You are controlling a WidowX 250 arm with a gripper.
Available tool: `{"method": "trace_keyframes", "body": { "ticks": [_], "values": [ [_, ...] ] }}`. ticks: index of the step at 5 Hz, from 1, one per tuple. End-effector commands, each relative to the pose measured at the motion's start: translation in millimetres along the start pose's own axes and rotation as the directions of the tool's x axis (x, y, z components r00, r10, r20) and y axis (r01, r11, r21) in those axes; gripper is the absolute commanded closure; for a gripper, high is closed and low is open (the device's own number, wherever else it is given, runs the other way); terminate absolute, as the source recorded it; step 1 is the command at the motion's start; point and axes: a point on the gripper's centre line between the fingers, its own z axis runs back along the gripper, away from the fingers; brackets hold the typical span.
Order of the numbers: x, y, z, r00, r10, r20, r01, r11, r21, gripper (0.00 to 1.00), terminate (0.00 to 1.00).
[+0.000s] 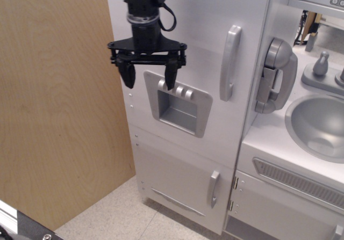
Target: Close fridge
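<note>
Gripper (149,74) hangs fingers-down with its jaws spread apart and nothing between them, in front of the fridge (188,52) door, at the door's hinge-side edge and just over the upper left corner of the dispenser (177,109). Whether a fingertip touches the door or that panel I cannot tell.

That door looks flush with the cabinet, its handle (229,63) upright beside the right frame and no gap showing along the edge, so the closing seems done or very nearly so. Below it the lower door (180,183) is shut too.

Risks from here, as I judge them:
- one finger sits at the raised rim of the dispenser; a downward or inward move could catch on it and jar the door or the cabinet
- pressing so near the hinge side gives little leverage, so if the latch side is not fully seated a push here may not seat it
- a wide sideways swing could hit the wooden panel (59,100) on the left, or the handle and the toy phone (275,76) on the right
</note>
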Motion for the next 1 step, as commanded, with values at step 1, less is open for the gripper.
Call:
{"method": "trace_keyframes", "body": {
  "ticks": [1],
  "values": [
    [10.7, 3.8, 20.2, 0.998, 0.0, 0.059, 0.0, 1.0, -0.013, 0.0, 1.0]
  ]
}}
